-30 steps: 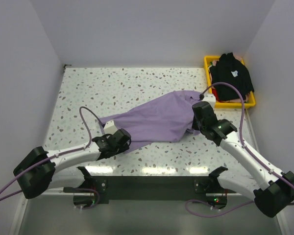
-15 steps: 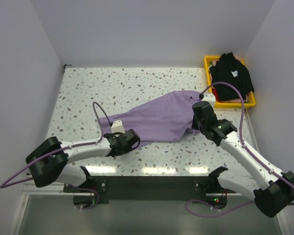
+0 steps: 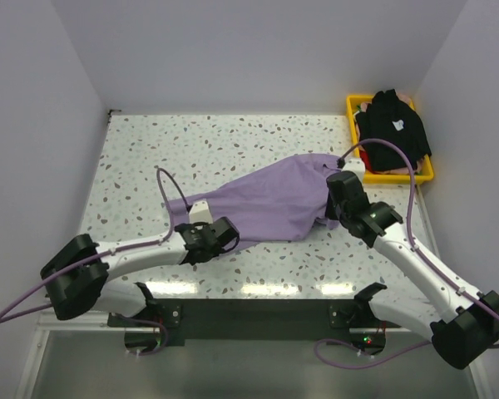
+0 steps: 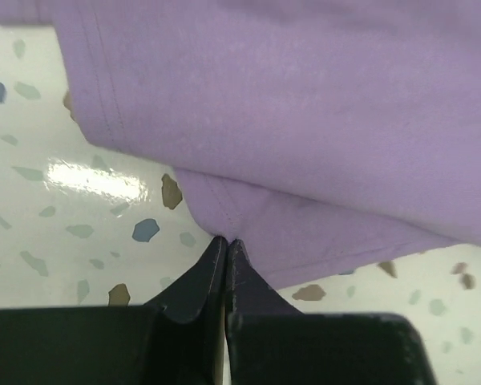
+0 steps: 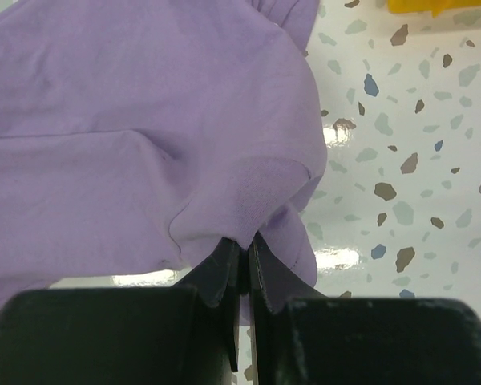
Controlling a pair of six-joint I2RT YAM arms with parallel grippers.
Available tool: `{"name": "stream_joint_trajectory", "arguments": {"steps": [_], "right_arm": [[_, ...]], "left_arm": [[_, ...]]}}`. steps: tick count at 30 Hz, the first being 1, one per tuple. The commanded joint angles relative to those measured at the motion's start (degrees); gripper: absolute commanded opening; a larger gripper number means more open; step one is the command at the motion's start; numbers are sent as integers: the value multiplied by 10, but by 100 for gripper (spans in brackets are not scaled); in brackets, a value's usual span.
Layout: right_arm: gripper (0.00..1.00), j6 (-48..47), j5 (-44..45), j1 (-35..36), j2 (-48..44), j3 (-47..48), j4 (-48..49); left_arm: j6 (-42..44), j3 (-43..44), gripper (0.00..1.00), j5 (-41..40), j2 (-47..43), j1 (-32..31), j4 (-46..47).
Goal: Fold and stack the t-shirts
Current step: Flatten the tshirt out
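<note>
The left hand (image 4: 226, 242) is closed, its fingertips pinching the hem at the lower-left edge of the lavender t-shirt (image 4: 305, 96). The right hand (image 5: 242, 242) is closed too, clamped on a bunched fold at the shirt's right side. Between the two hands the lavender t-shirt (image 3: 266, 204) lies spread on the speckled table (image 3: 233, 141), running from lower left to upper right of the frame. The black t-shirt (image 3: 391, 125) sits heaped in the yellow basket (image 3: 424, 176) at the upper right.

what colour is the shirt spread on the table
The shirt is plain lavender purple; top external view shows it best.
</note>
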Motion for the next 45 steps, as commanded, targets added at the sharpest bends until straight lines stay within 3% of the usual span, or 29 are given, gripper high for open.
{"name": "stream_joint_trajectory", "arguments": {"steps": [1, 9, 15, 18, 19, 22, 26, 31, 35, 45], "right_arm": [[4, -11, -1, 0, -1, 38, 4], [4, -13, -36, -1, 5, 55, -16], [8, -4, -124, -1, 28, -3, 3], [21, -2, -184, 1, 39, -42, 34], [32, 0, -194, 3, 43, -50, 40], [48, 4, -194, 10, 56, -64, 50], [56, 21, -157, 11, 32, -80, 41], [53, 63, -132, 10, 2, -109, 48], [42, 77, -172, 11, 36, -139, 95], [45, 99, -137, 66, 121, -151, 164]], "left_arm": [[16, 63, 0, -56, -92, 24, -58], [93, 119, 0, -123, -275, 127, -107], [110, 152, 0, -156, -299, 147, -129], [119, 167, 0, -184, -301, 156, -129], [132, 171, 0, -188, -302, 161, -125], [163, 185, 0, -191, -298, 185, -102], [197, 198, 0, -176, -286, 228, -66], [232, 186, 0, -110, -261, 295, -19], [238, 171, 0, -59, -242, 324, 12], [253, 149, 0, -33, -239, 333, 44]]}}
